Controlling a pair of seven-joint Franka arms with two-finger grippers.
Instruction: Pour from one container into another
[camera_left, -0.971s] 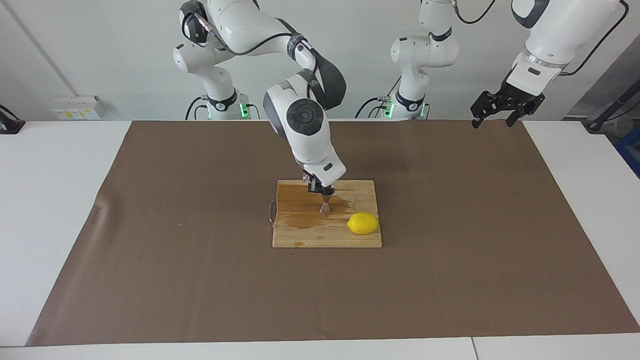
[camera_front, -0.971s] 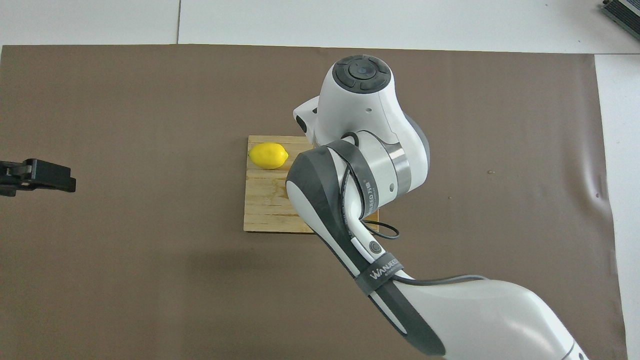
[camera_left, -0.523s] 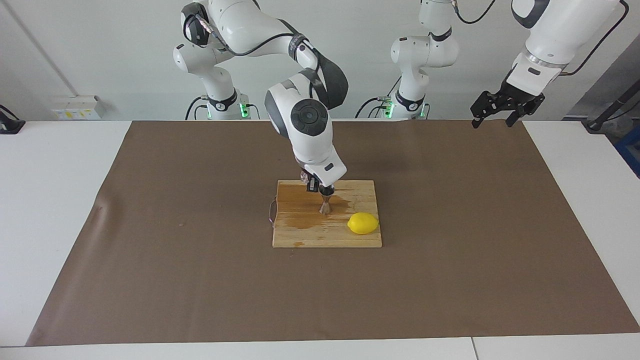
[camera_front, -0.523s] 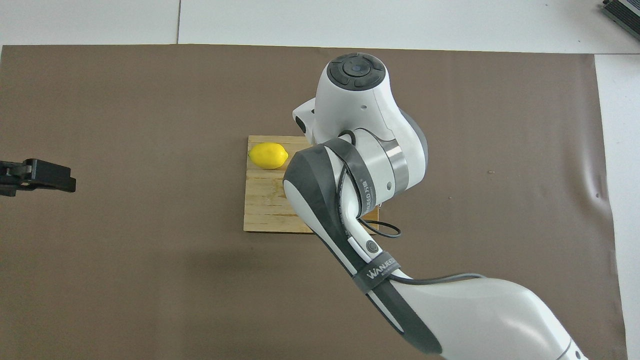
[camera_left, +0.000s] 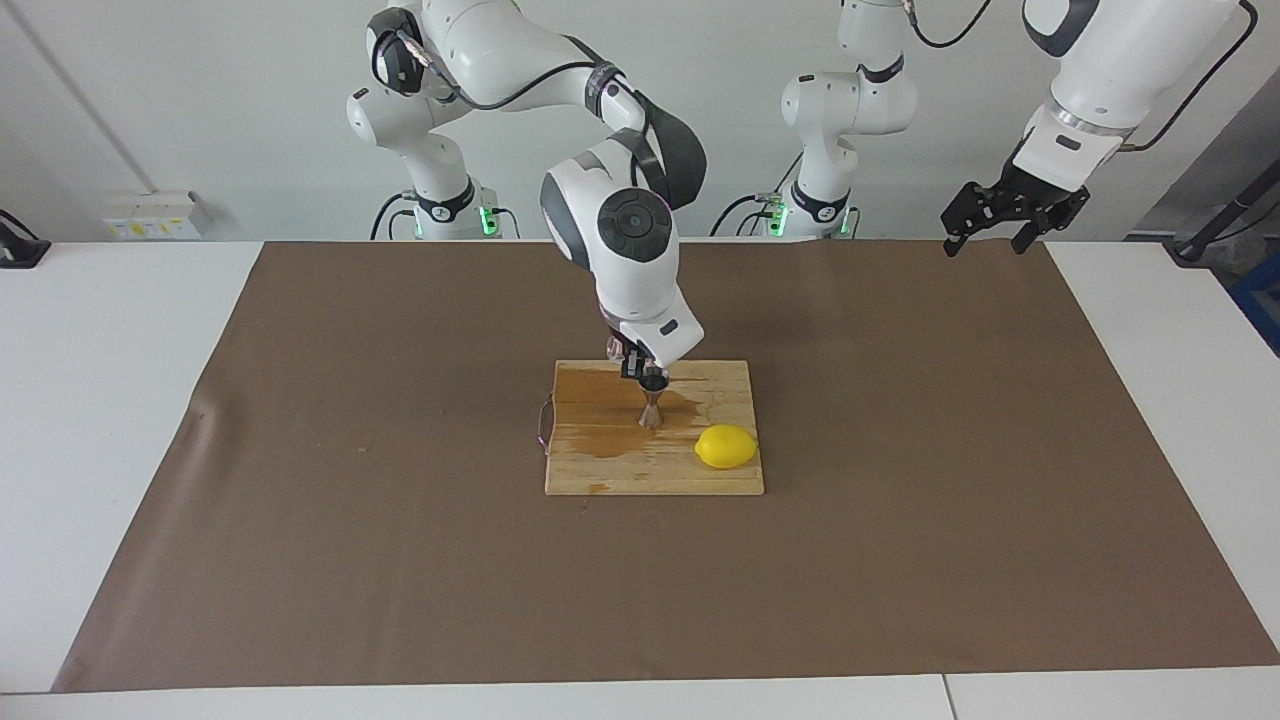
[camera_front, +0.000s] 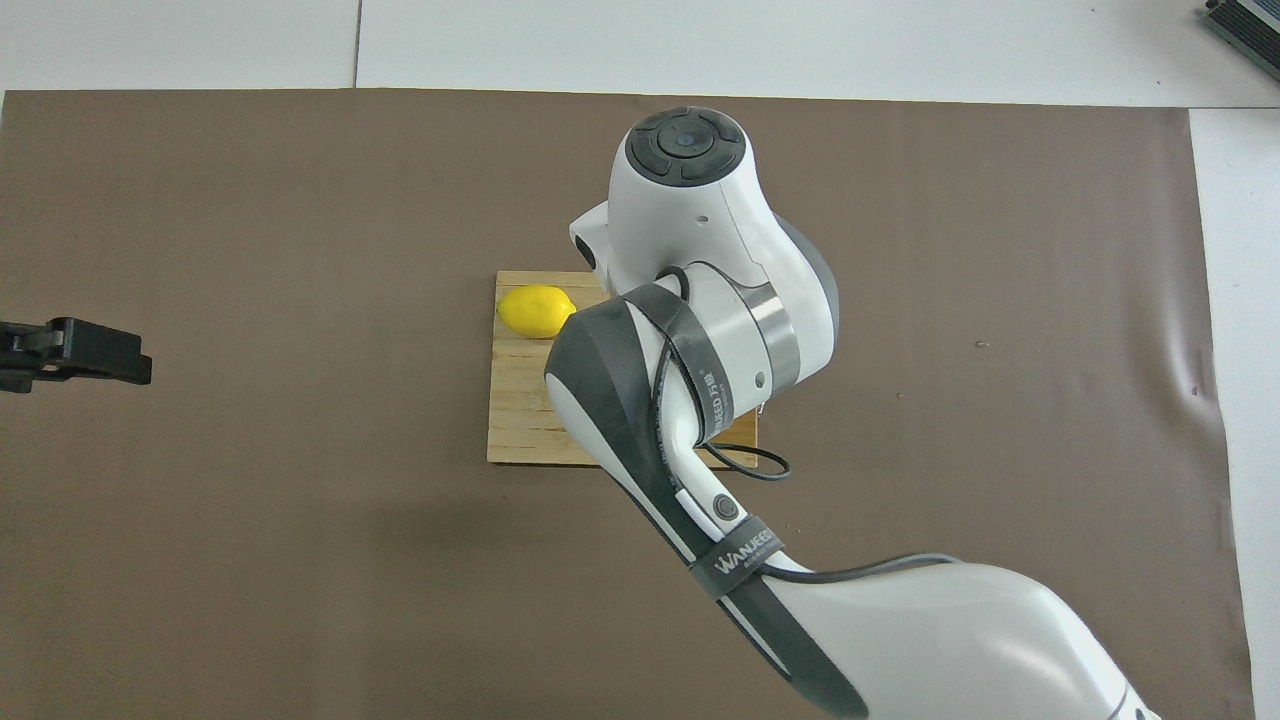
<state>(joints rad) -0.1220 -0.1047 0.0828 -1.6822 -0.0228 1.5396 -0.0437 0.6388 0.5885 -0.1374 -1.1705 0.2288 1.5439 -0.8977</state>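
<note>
We can read one word only: "WANJEED", in white capitals on the dark strap (camera_front: 735, 557) that binds the cable to the right arm (camera_front: 900, 630), seen in the overhead view. A second dark band (camera_front: 712, 385) higher up that arm also carries white lettering, but it is too foreshortened for us to read.

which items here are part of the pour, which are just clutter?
Part of the job:
- small shiny steel hourglass-shaped jigger, standing on the board
- tiny clear glass cup, barely visible at the right end effector, which is shut above the jigger

Just lying about:
- yellow lemon
- stained wooden cutting board
- brown table mat
- left end effector, open, waiting
</note>
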